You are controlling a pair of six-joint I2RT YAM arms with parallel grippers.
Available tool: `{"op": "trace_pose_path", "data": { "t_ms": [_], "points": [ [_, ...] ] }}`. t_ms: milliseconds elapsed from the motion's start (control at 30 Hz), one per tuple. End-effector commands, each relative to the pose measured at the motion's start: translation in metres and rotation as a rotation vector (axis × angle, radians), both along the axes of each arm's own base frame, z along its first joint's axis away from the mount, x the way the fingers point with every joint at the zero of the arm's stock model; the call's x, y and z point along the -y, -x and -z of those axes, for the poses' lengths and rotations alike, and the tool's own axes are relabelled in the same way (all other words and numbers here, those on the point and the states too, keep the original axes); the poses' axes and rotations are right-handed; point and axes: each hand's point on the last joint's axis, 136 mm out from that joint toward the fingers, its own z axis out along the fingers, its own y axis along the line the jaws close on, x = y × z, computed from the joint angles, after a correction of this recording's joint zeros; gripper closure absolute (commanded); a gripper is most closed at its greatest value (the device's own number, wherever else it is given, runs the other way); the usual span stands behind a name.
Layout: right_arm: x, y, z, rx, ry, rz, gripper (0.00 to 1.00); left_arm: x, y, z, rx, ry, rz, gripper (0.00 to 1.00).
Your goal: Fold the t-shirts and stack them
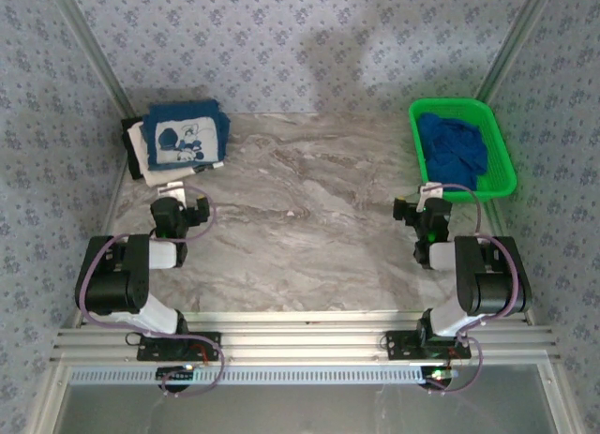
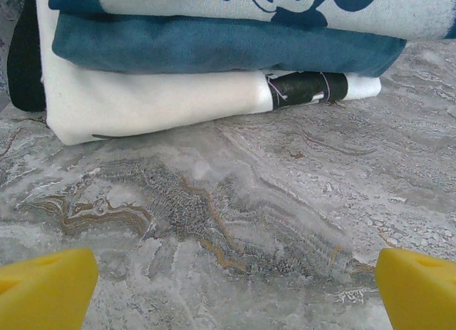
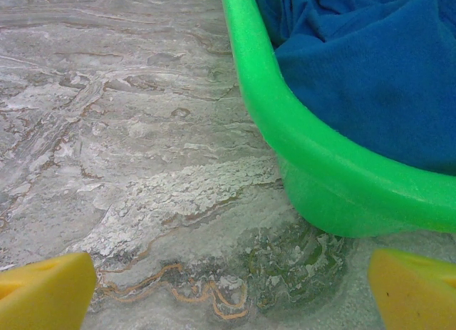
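At the far left corner of the veined marble-look desk (image 1: 309, 209), a navy t-shirt (image 1: 187, 134) with a white cartoon panel is lying folded atop a soft white t-shirt (image 2: 142, 102). The left gripper (image 2: 228, 287) is hovering near this stack, fingers spread wide, holding nothing. The right gripper (image 3: 228, 287) is gaping likewise, empty, beside the smooth rim of a green plastic basket (image 3: 299, 152), in which a royal-blue t-shirt (image 3: 370, 80) is sitting crumpled.
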Motion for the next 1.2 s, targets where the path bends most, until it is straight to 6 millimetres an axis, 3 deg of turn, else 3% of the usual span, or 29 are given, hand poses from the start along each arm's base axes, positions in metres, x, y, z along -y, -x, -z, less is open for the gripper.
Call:
{"op": "trace_pose_path", "data": {
  "t_ms": [0,400,467,500,600,667,733,833,967,1033,1100,1167],
  "points": [
    [0.001,-0.006,-0.011,0.042,0.015,0.004,0.0,0.0,-0.005,-0.013,0.046,-0.002,0.0,0.0],
    [0.002,-0.006,-0.011,0.04,0.011,0.004,0.0,0.0,-0.005,-0.013,0.044,-0.001,-0.002,0.0],
    [-0.005,-0.011,-0.025,0.046,0.031,-0.025,0.0,0.009,-0.006,-0.025,0.034,-0.02,0.043,0.0],
    [-0.013,-0.009,-0.038,-0.023,0.029,-0.042,0.0,0.013,-0.007,-0.045,-0.005,-0.047,0.038,0.0],
    [-0.042,0.006,-0.079,-0.18,-0.186,-0.085,0.0,0.025,0.001,-0.111,-0.042,0.026,0.02,0.0],
    [-0.071,0.022,-0.112,-0.192,-0.376,-0.146,0.0,0.034,0.016,-0.151,-0.045,0.099,-0.005,0.0],
    [-0.11,0.038,-0.142,-0.199,-0.438,-0.277,0.0,0.046,0.033,-0.193,-0.014,0.198,-0.005,0.0],
    [-0.121,0.045,-0.174,-0.271,-0.469,-0.276,0.0,0.067,0.052,-0.227,-0.029,0.354,0.034,0.0],
    [-0.104,0.029,-0.207,-0.33,-0.516,-0.251,0.0,0.089,0.064,-0.247,-0.088,0.394,0.072,0.0],
    [-0.084,0.016,-0.218,-0.337,-0.508,-0.199,0.0,0.104,0.065,-0.248,-0.141,0.414,0.119,0.01],
    [-0.066,0.0,-0.224,-0.367,-0.515,-0.15,0.0,0.12,0.064,-0.245,-0.216,0.408,0.161,0.0],
    [-0.041,-0.016,-0.215,-0.424,-0.534,-0.059,0.0,0.139,0.062,-0.24,-0.287,0.377,0.21,0.0]
  ]
}}
